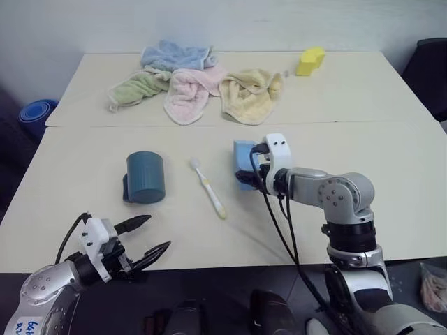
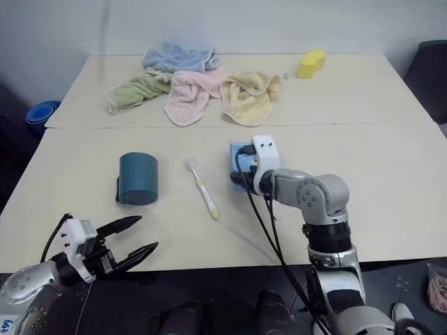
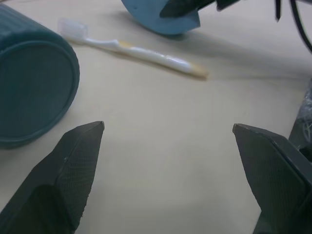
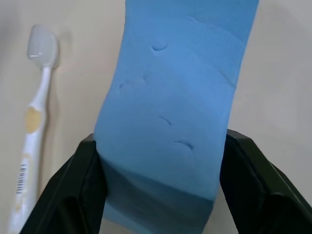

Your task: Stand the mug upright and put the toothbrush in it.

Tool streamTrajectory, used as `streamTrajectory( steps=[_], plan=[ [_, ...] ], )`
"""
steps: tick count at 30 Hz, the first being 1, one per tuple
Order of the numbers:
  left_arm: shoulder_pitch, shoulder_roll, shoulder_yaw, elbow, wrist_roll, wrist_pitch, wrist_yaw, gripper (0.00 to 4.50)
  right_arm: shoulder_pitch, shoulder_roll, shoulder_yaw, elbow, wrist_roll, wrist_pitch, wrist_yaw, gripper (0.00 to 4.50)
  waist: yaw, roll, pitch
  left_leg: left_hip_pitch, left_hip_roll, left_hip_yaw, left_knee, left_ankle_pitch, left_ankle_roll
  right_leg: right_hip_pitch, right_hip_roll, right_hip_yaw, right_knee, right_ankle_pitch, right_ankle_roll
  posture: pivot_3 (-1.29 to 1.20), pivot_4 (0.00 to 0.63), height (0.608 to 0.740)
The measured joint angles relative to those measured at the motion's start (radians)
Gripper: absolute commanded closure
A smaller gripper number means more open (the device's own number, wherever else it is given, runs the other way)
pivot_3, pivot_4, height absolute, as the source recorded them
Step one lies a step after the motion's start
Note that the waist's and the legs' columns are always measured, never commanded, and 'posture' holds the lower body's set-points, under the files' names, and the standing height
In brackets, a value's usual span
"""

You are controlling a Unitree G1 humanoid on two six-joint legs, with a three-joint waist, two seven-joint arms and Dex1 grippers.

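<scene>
The dark teal mug lies on its side on the table, left of centre, its closed base facing my left gripper. That gripper hovers open near the table's front edge, a short way in front of the mug. The toothbrush lies flat to the right of the mug, bristle head pointing away from me. My right gripper is shut on a light blue block just right of the toothbrush, with a finger on each side of it.
Several towels in blue, green, pink and yellow are heaped at the back of the table. A yellow block stands at the back right. A blue round object sits off the table's left side.
</scene>
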Motion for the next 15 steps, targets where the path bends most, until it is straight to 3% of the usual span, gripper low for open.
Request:
streamTrajectory(
  steps=[5,8,11,15],
  plan=[
    [-0.086,0.010,-0.027,-0.080,-0.084,0.080,0.007,0.00,0.112,-0.312,-0.033,-0.034,-0.088,-0.260,0.283,1.67,0.023,0.001,0.001,-0.001,0.000,0.000,0.003,-0.001,0.001,0.001,0.000,0.000,-0.003,0.000,0.000,0.00,0.150,0.740],
    [-0.159,0.011,-0.065,-0.108,-0.094,0.110,0.022,0.00,0.137,-0.516,-0.067,0.145,-0.182,-0.342,0.385,1.67,0.034,0.001,0.001,-0.001,-0.001,0.001,0.005,-0.001,0.003,0.005,0.000,0.001,-0.007,0.000,0.001,0.00,0.150,0.740],
    [-0.217,0.005,-0.093,-0.121,-0.104,0.139,0.045,0.00,0.126,-0.604,-0.073,0.359,-0.266,-0.436,0.484,1.67,0.022,0.001,0.001,0.001,0.001,0.002,0.004,-0.001,0.003,0.006,0.001,0.001,-0.007,0.001,0.001,0.00,0.150,0.740],
    [-0.256,0.002,-0.121,-0.127,-0.119,0.157,0.052,0.00,0.022,-0.616,-0.036,0.687,-0.353,-0.596,0.606,1.67,-0.001,0.001,0.000,0.002,0.001,0.004,0.003,-0.001,0.003,0.006,0.001,0.001,-0.007,0.001,0.001,0.00,0.150,0.740]
  ],
)
